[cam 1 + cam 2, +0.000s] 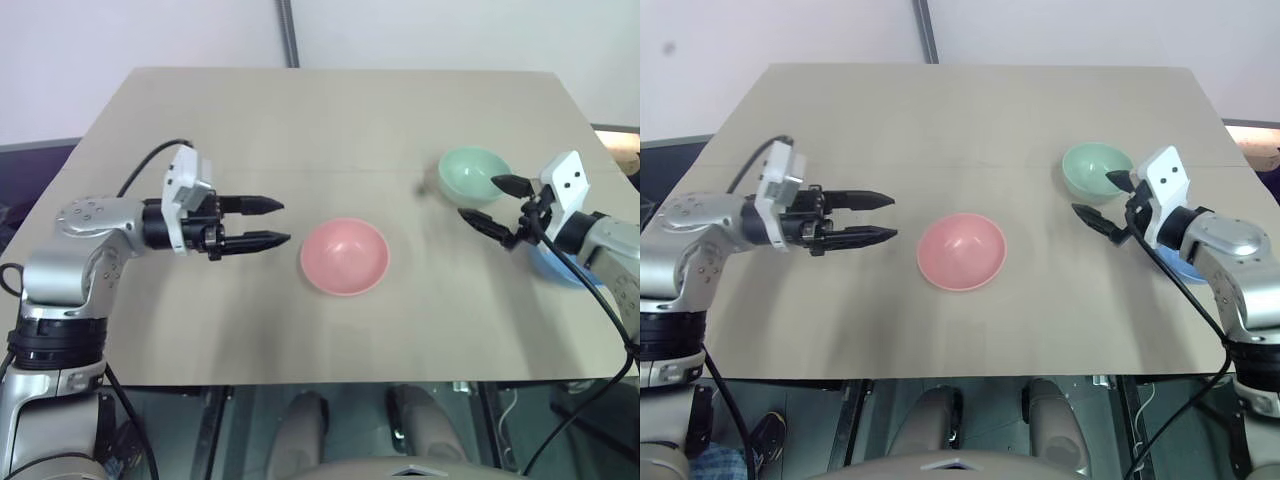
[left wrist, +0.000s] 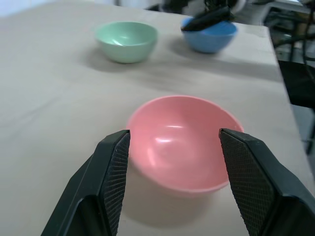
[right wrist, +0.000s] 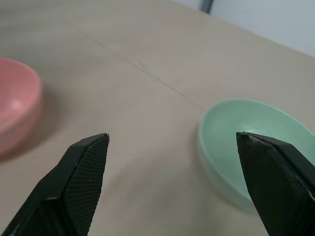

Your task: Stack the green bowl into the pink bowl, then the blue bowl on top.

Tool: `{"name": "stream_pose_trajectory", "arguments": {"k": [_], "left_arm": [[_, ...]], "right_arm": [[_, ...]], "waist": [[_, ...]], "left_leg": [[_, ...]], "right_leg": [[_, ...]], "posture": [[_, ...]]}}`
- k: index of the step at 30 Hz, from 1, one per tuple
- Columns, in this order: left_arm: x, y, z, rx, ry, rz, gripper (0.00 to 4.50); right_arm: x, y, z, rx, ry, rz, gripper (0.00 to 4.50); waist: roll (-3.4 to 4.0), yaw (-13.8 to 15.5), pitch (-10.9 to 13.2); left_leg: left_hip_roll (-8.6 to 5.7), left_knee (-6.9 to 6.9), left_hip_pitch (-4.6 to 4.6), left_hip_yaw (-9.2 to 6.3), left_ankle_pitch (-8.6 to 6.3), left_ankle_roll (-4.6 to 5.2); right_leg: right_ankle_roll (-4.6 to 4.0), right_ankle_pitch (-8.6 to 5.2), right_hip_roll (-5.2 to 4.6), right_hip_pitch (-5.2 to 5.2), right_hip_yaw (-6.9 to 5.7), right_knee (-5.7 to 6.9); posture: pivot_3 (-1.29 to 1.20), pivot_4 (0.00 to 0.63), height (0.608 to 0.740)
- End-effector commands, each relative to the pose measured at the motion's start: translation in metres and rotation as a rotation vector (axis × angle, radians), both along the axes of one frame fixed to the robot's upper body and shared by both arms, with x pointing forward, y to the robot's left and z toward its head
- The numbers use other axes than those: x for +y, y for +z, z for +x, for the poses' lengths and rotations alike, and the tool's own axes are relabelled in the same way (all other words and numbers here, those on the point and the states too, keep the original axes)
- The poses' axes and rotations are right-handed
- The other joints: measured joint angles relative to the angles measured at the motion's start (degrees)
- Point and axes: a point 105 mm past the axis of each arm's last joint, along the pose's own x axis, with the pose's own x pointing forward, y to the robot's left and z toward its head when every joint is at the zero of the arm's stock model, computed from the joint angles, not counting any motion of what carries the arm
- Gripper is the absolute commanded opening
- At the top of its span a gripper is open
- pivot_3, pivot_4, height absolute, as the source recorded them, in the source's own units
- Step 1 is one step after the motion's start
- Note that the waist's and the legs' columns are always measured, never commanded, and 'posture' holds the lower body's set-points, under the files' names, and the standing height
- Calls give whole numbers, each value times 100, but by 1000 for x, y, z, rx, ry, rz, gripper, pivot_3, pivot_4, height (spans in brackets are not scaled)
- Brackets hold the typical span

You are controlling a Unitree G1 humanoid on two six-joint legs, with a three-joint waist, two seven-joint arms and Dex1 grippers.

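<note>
The pink bowl (image 1: 344, 256) sits upright mid-table, nearer the front edge. My left gripper (image 1: 283, 221) hovers just left of it, level, pointing at it, open and holding nothing; the left wrist view frames the pink bowl (image 2: 184, 140) between the two fingers (image 2: 110, 172). The green bowl (image 1: 472, 172) stands at the right rear. My right gripper (image 1: 479, 197) is open at its near rim, one fingertip over the green bowl (image 3: 236, 142), the other over bare table. The blue bowl (image 2: 211, 37) rests at the right, largely hidden behind my right hand in the eye views.
The tan table (image 1: 300, 120) has a faint seam running across its middle. Its front edge lies close below the pink bowl, and its right edge is just past the blue bowl. A grey pole (image 1: 289, 30) rises behind the far edge.
</note>
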Motion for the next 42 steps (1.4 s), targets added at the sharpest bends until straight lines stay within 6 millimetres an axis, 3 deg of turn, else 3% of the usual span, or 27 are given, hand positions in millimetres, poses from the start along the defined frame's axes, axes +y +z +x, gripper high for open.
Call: {"name": "stream_pose_trajectory", "arguments": {"k": [1,6,13,20,23,25,27,31,36,39,42], "left_arm": [[10,19,-10,-71,57,-30,3039],[19,22,-20,-73,108,-70,3039],[19,21,-36,-49,82,-90,3039],[18,17,-42,-41,43,-52,3039],[19,17,-42,-42,42,-44,3121],[19,17,-42,-41,38,-38,3121],[20,17,-42,-37,37,-38,3121],[19,16,-43,-29,28,-36,3121],[18,10,-46,-15,20,-30,3121],[16,7,-47,-12,7,-28,3121],[16,7,-45,-16,5,-26,3121]], "right_arm": [[-2,6,11,-43,-22,-100,4500],[8,5,30,-50,2,-222,4500],[9,-17,63,14,-1,-418,4500],[18,-36,72,99,62,-570,4500],[17,-37,75,80,74,-626,3673],[19,-35,76,71,90,-641,2468],[20,-34,77,66,99,-648,2068],[22,-33,75,57,121,-656,237],[22,-35,71,32,146,-714,106],[46,-17,61,-36,232,-624,106],[69,0,38,-70,367,-570,106]], "waist": [[0,-5,0],[2,-23,1],[2,-6,1],[3,-18,2],[4,-15,2],[4,-10,2],[4,-18,2],[4,-28,3],[5,-23,3],[5,-23,3],[11,-36,7]], "left_leg": [[0,0,1,1,0,0],[1,-2,2,3,0,0],[0,-2,2,7,0,0],[0,-7,0,5,0,-1],[0,-8,0,6,0,-1],[0,-8,0,5,0,-1],[0,-8,0,6,0,-1],[0,-10,0,6,0,-1],[0,-10,0,6,0,-1],[0,-11,-1,6,0,-1],[1,-12,-2,6,0,-1]], "right_leg": [[0,0,-1,0,0,-1],[0,0,0,-4,2,3],[-1,1,-2,-4,3,-1],[-2,1,-2,-8,1,-1],[-2,1,-2,-9,1,-1],[-2,1,-2,-9,1,-1],[-2,1,-2,-9,1,-1],[-2,1,-2,-10,1,-1],[-2,1,-2,-11,1,-1],[-2,1,-2,-12,1,-1],[-2,1,-1,-15,2,1]], "posture": [[0,150,740],[0,150,740],[0,150,740],[0,150,740],[0,150,740],[0,150,740],[0,150,740],[0,150,740],[0,150,740],[0,150,740],[0,150,740]]}}
